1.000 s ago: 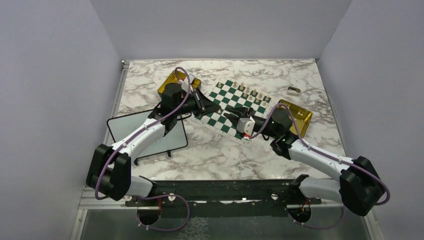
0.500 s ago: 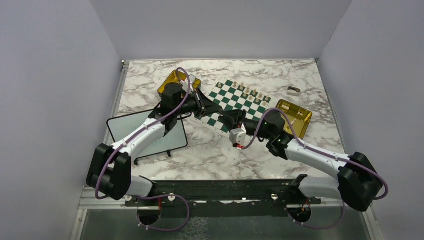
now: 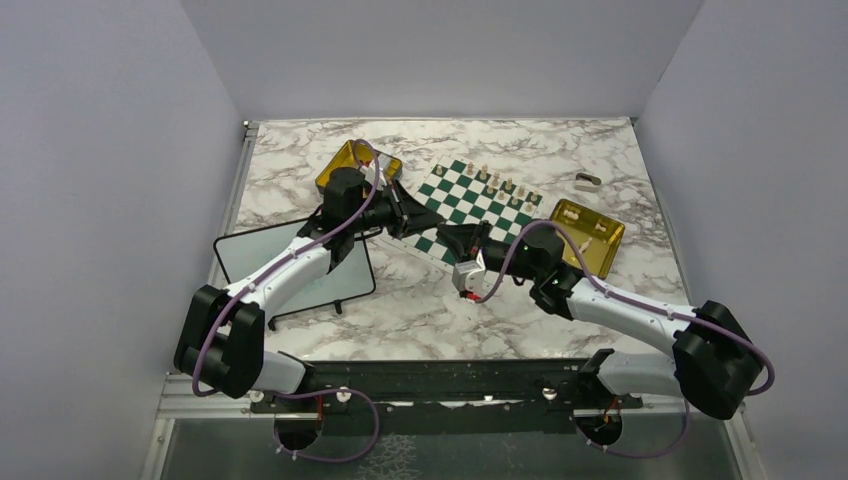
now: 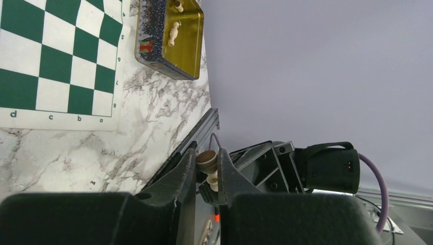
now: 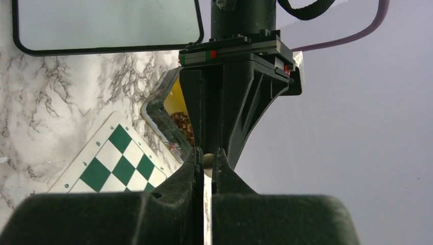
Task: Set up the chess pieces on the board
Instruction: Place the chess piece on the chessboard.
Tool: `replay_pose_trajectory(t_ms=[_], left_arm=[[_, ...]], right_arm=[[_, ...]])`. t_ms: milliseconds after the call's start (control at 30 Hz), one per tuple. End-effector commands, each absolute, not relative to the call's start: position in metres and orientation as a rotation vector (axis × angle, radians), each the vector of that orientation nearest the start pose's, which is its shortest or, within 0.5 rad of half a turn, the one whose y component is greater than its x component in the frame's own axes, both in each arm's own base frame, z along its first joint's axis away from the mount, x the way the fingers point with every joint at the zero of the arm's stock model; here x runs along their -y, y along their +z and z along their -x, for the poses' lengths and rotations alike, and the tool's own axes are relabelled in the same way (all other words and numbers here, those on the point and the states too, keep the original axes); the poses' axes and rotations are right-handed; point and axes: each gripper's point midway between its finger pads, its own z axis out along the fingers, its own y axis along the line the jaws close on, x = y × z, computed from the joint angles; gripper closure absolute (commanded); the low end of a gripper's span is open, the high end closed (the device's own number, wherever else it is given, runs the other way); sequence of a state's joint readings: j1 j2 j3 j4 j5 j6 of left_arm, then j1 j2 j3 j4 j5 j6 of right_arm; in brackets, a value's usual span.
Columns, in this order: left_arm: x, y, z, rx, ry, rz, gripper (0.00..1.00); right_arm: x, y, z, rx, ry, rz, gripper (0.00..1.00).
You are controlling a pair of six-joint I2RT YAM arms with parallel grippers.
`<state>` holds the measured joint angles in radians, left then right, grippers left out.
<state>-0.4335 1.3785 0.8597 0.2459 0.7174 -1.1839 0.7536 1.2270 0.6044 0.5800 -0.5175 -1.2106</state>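
- The left claw (image 4: 208,172) is pinched on a pale pawn (image 4: 207,161). The pawn is held up off the bench (image 3: 400,310), over the board's (image 3: 467,203) near side.
- The right claw (image 5: 206,156) faces the left one, tip to tip, above the board's near edge. Its jaws are closed almost together.
- A small pale round bit shows at the right claw's tips. I cannot tell if the claw grips it.
- The green and white board lies flat on the marble bench.
- A row of pale pieces (image 3: 495,181) stands along the board's far edge.
- A gold tin (image 4: 191,48) sits just off a board corner, with a few more pale pieces lying inside it.
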Motion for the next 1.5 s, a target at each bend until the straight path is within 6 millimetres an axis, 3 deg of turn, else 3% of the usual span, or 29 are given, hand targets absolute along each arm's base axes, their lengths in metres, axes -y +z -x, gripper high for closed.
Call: replay_pose_trajectory(t_ms=[0,67,233,367,500,567,767,933,1033,1233,1467], left_arm=[[0.291,0.240,-0.284,-2.167,-1.721,0.197,0.96],[0.290,0.241,-0.286,-2.153,-1.701,0.179,0.81],[0.282,0.247,-0.304,-2.108,-1.575,0.152,0.57],[0.277,0.264,-0.319,-2.040,-1.455,0.064,0.33],[0.269,0.273,-0.333,-2.021,-1.316,-0.003,0.20],[0.263,0.278,-0.339,-2.000,-1.241,-0.034,0.02],[0.230,0.293,-0.348,-1.918,-0.922,-0.154,0.01],[0.202,0.295,-0.333,-1.861,-0.744,-0.226,0.01],[0.186,0.290,-0.323,-1.821,-0.674,-0.223,0.01],[0.175,0.264,-0.306,-1.829,-0.593,-0.291,0.01],[0.177,0.255,-0.294,-1.814,-0.529,-0.358,0.01]], right_arm=[[-0.322,0.249,-0.269,-0.555,0.049,1.497,0.99],[-0.322,0.247,-0.270,-0.595,0.080,1.472,0.99],[-0.318,0.256,-0.271,-0.704,0.180,1.325,0.99],[-0.317,0.254,-0.270,-0.780,0.244,1.303,0.99],[-0.316,0.249,-0.275,-0.910,0.331,1.205,0.99],[-0.315,0.244,-0.281,-0.993,0.372,1.142,0.99],[-0.309,0.227,-0.320,-1.309,0.399,0.911,0.99],[-0.313,0.216,-0.348,-1.463,0.444,0.736,0.99],[-0.310,0.200,-0.371,-1.568,0.455,0.615,0.99],[-0.301,0.164,-0.425,-1.711,0.389,0.375,0.99],[-0.276,0.130,-0.474,-1.812,0.252,0.186,0.99]])
